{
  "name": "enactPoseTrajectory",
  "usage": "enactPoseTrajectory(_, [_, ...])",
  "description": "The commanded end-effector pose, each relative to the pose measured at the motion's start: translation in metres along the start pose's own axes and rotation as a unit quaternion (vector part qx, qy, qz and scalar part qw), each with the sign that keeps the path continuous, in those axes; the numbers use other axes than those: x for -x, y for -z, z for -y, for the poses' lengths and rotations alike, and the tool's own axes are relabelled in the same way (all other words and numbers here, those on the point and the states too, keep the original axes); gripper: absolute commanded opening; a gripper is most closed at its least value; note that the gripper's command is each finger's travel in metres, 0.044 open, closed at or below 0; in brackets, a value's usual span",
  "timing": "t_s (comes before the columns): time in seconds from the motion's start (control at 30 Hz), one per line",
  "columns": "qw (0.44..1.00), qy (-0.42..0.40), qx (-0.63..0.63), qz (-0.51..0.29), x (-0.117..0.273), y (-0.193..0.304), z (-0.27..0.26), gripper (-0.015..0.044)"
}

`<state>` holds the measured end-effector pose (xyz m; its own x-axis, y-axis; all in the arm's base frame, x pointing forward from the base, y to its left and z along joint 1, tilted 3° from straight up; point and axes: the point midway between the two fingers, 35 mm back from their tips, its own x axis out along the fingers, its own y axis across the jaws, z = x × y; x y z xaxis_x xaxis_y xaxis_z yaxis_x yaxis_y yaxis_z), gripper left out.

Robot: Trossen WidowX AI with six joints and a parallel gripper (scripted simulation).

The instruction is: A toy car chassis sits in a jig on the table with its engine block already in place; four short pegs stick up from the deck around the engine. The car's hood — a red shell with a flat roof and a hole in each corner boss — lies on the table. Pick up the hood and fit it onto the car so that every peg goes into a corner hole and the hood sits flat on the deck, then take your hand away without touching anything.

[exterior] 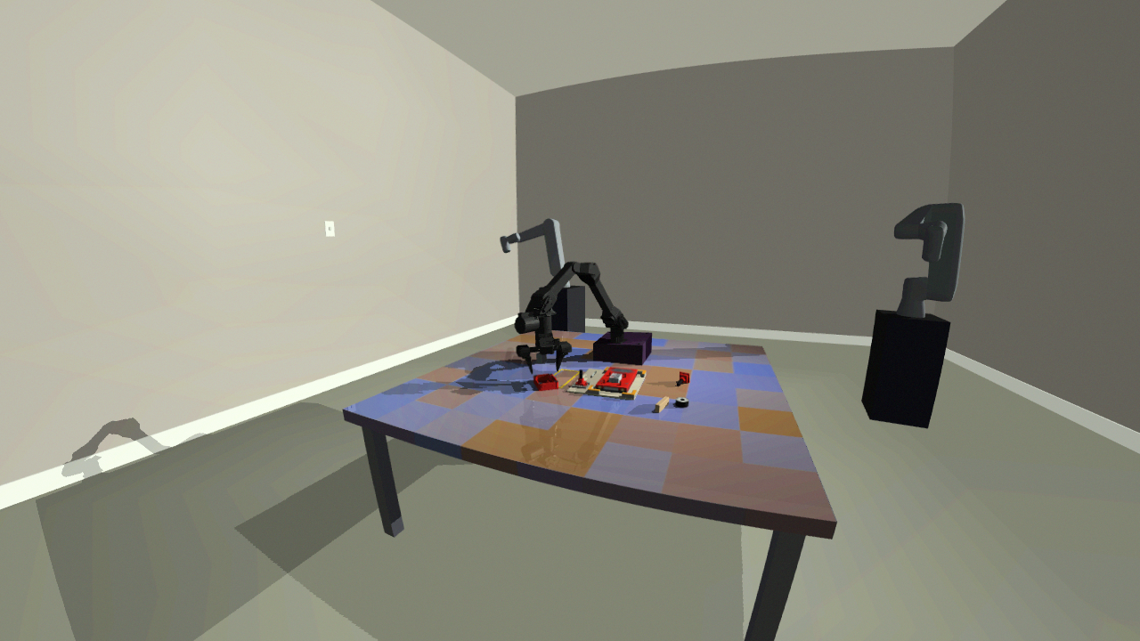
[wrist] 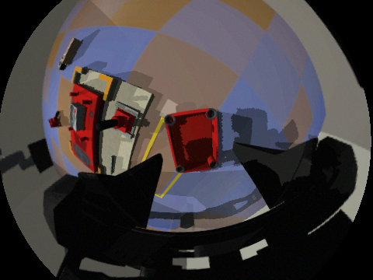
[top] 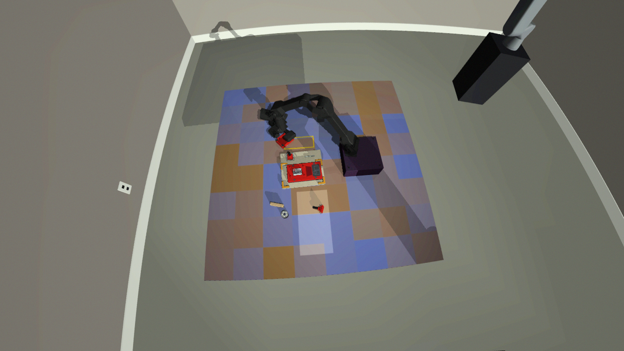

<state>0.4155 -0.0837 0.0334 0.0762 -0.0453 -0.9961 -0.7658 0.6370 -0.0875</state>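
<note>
The black, angular hand [top: 285, 133] [exterior: 545, 368] [wrist: 198, 152] is spread wide, holding nothing, above the red hood [top: 284, 141] [exterior: 546, 381] [wrist: 193, 141], an open, four-cornered shell lying on the patchwork-checked table [top: 244, 262] [exterior: 590, 470] [wrist: 194, 50], left of the red, slab-like chassis [exterior: 609, 382].

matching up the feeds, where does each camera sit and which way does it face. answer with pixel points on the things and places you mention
Top: high above, looking down on the table [top: 250, 263]; whole arm [top: 322, 104] visible.
Exterior: beyond a table edge, looking across it; arm [exterior: 585, 271] and open gripper [exterior: 545, 368] visible.
Wrist: on the arm, looking past both fingers at the hood [wrist: 194, 140].
Top and exterior share the purple base block [top: 364, 157] [exterior: 622, 351].
</note>
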Motion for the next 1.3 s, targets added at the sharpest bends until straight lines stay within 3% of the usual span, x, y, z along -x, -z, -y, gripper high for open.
enactPoseTrajectory(0.0, [1.0, 0.001, 0.001, -0.002, -0.003, 0.0, 0.0, 0.044])
enactPoseTrajectory(1.27, [1.0, 0.001, 0.001, -0.002, -0.022, 0.0, -0.002, 0.044])
